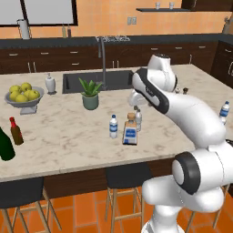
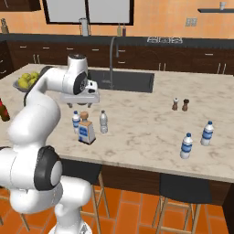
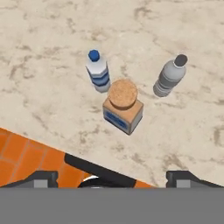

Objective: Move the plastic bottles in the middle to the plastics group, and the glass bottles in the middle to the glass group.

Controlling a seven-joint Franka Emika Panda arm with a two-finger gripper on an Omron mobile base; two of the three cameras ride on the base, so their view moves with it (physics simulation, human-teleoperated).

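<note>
Three bottles stand together near the counter's front edge. The blue-labelled plastic bottle (image 1: 113, 126) (image 3: 98, 71) is on the left. The squat cork-stoppered glass bottle (image 1: 130, 130) (image 2: 85, 129) (image 3: 123, 107) is in front, and the slim greyish plastic bottle (image 1: 138, 119) (image 2: 103, 122) (image 3: 169, 76) is on the right. My gripper (image 1: 136, 107) (image 2: 82, 106) (image 3: 114, 178) hovers open above them, holding nothing. The plastics group (image 2: 186, 146) (image 1: 224, 111) stands at the counter's right end. At the left end is the glass group: a green wine bottle (image 1: 5, 144) and a red-capped sauce bottle (image 1: 16, 131).
A potted plant (image 1: 90, 93), a sink (image 1: 86, 81) with a tall faucet, a white jar (image 1: 50, 84) and a fruit bowl (image 1: 25, 96) lie behind the bottles. Salt and pepper shakers (image 2: 180, 104) stand mid-right. Stools (image 1: 125, 175) sit below the counter edge.
</note>
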